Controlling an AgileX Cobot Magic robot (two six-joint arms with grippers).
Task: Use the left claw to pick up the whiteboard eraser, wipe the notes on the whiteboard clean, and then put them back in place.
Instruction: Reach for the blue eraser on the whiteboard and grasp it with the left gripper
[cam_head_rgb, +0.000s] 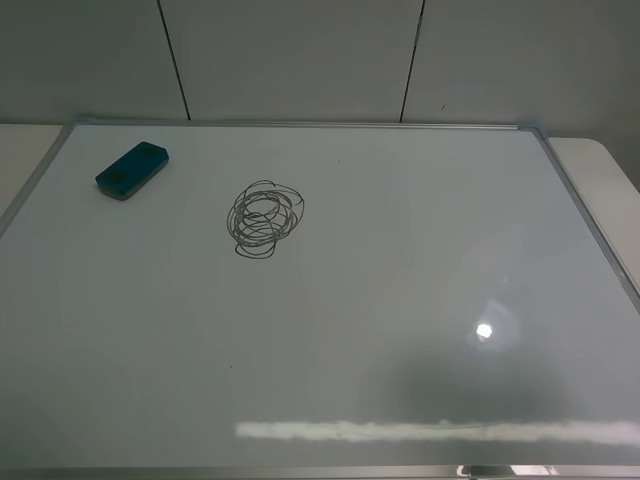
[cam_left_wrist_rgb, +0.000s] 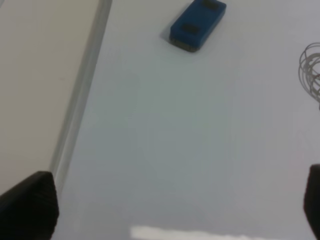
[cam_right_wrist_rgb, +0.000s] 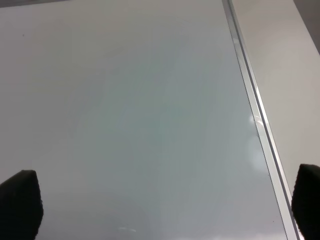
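The whiteboard (cam_head_rgb: 400, 300) fills most of the exterior high view. The teal-blue whiteboard eraser (cam_head_rgb: 131, 169) lies flat near its far left corner. The notes (cam_head_rgb: 264, 218), a tangle of dark pen loops, sit to the right of the eraser. No arm shows in the exterior high view. In the left wrist view the eraser (cam_left_wrist_rgb: 197, 25) lies well ahead of my left gripper (cam_left_wrist_rgb: 175, 205), whose fingertips (cam_left_wrist_rgb: 30, 205) stand wide apart and hold nothing; part of the notes (cam_left_wrist_rgb: 311, 70) shows at the edge. My right gripper (cam_right_wrist_rgb: 165, 205) is open and empty over bare board (cam_right_wrist_rgb: 125, 100).
The board's silver frame (cam_head_rgb: 590, 215) runs along its edges, with the white table (cam_head_rgb: 610, 190) beyond it on the right and left. A grey panelled wall (cam_head_rgb: 300, 60) stands behind. The frame also shows in the left wrist view (cam_left_wrist_rgb: 80, 105) and in the right wrist view (cam_right_wrist_rgb: 255, 105).
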